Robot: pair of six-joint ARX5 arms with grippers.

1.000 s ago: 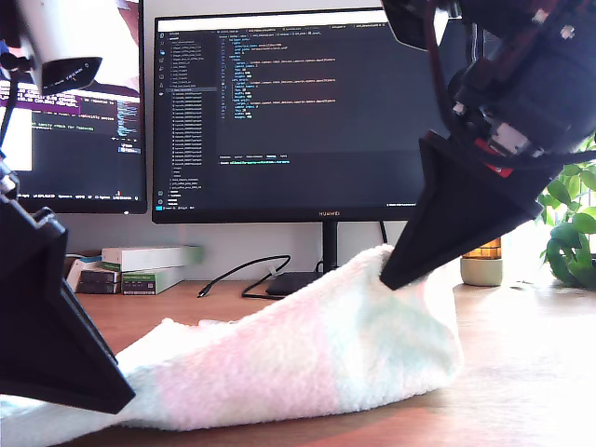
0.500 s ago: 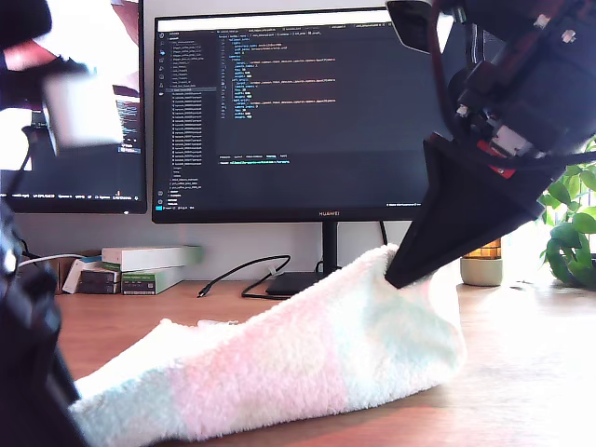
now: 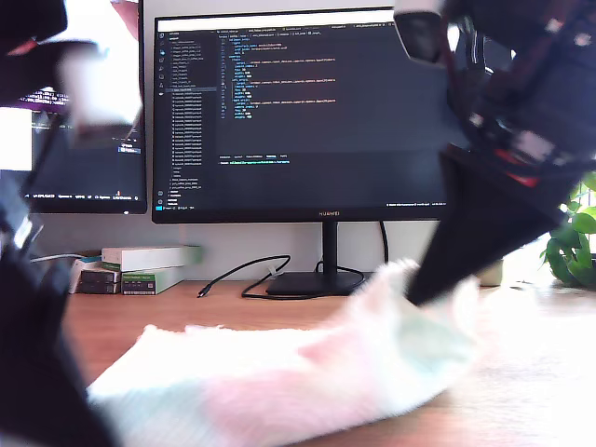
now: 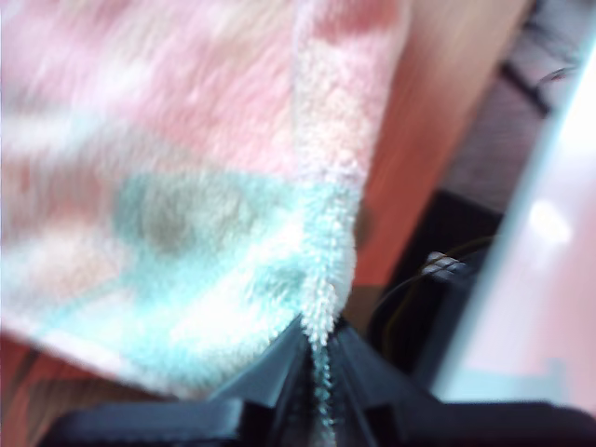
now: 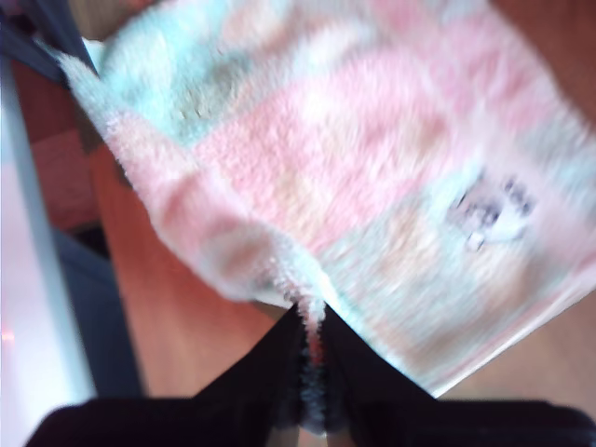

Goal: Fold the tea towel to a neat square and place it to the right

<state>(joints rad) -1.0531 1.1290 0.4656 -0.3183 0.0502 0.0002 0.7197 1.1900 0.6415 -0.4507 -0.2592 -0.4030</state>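
**Item:** tea towel (image 3: 279, 382), checked terry in pink, mint and white; blurred in all views.

**Location:** spread low over the desk (image 3: 531, 400), one edge raised. It fans away ahead of both claws, and its white label (image 5: 489, 209) lies face up ahead of my second gripper (image 5: 312, 326), off to one side.

**Claw state:** my first gripper (image 4: 317, 358) is pinched tight on a mint hem corner, and the pile stands up between the closed jaws. My second gripper is likewise clamped on an edge, where a pink check meets a mint one. Neither has anything else in its grasp.

**Step in hand (judged):** carrying a held edge across to make a fold.

**Handling notes:**
- Keep both claws level and evenly spaced so the hem stays taut.
- Bring the edge down square on the opposite edge.
- Let go only once the cloth rests flat, since fluffy pile may cling to the jaws.

**Edges and room:**
- Bare wood shows just beyond the hem beside my first gripper.
- Past that strip sit the monitor stand (image 3: 312, 282) and a cable (image 3: 242, 275), so the reach that way looks short.
- A plant (image 3: 573, 242) stands at the exterior view's right, further back.
- The open desk in front of the plant looks free for setting the towel down.
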